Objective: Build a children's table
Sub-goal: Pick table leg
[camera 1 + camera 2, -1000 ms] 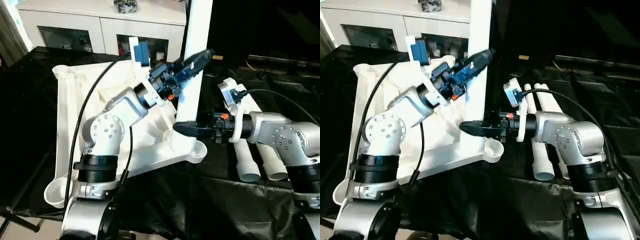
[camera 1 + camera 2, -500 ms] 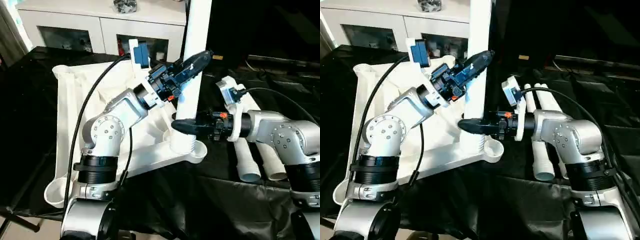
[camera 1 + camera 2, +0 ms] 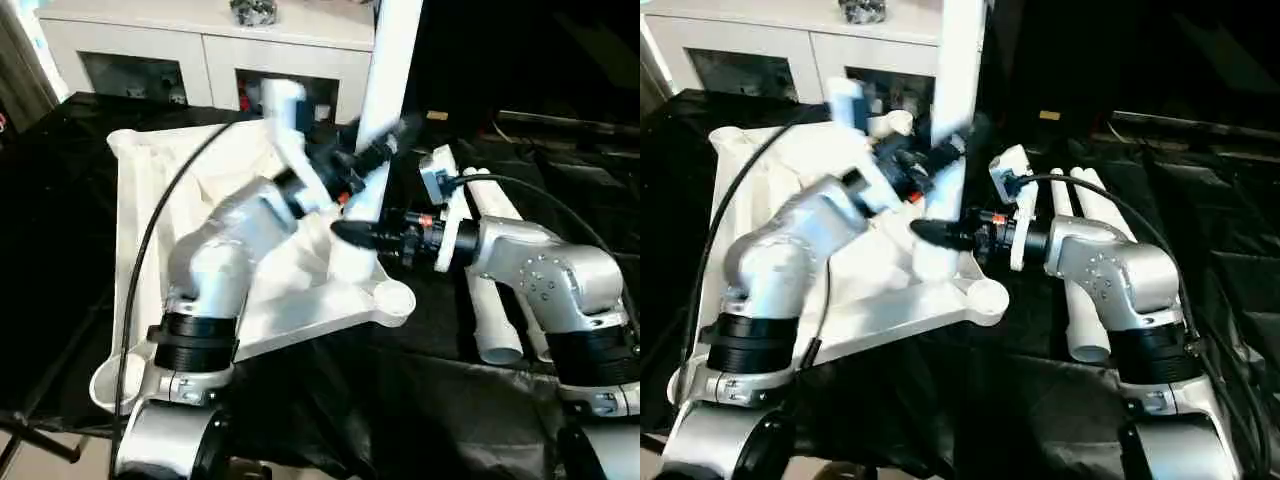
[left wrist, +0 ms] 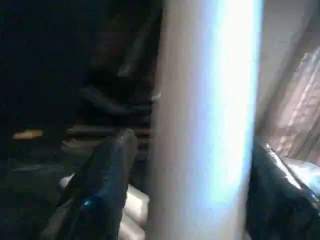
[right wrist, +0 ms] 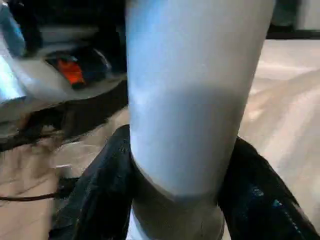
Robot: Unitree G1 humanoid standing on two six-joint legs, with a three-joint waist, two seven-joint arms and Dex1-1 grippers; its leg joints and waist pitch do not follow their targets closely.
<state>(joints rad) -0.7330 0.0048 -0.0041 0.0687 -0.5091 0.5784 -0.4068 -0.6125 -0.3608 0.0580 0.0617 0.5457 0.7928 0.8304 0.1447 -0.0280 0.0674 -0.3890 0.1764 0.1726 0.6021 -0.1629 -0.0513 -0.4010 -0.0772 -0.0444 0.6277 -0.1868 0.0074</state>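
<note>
Left eye view, left to right: white ribbed plastic tabletop upside down on black cloth; left gripper open around and right gripper clamped on upright white tube leg, unseated; spare white tube legs unfitted.

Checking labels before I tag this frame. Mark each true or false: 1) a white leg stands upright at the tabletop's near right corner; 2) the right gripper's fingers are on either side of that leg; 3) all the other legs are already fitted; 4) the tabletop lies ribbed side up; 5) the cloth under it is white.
1) True: the leg rises from the tabletop's corner socket.
2) True: the right gripper has its fingers on either side of the leg, low down.
3) False: spare legs lie loose on the cloth to the right.
4) True.
5) False: the cloth is black.
</note>
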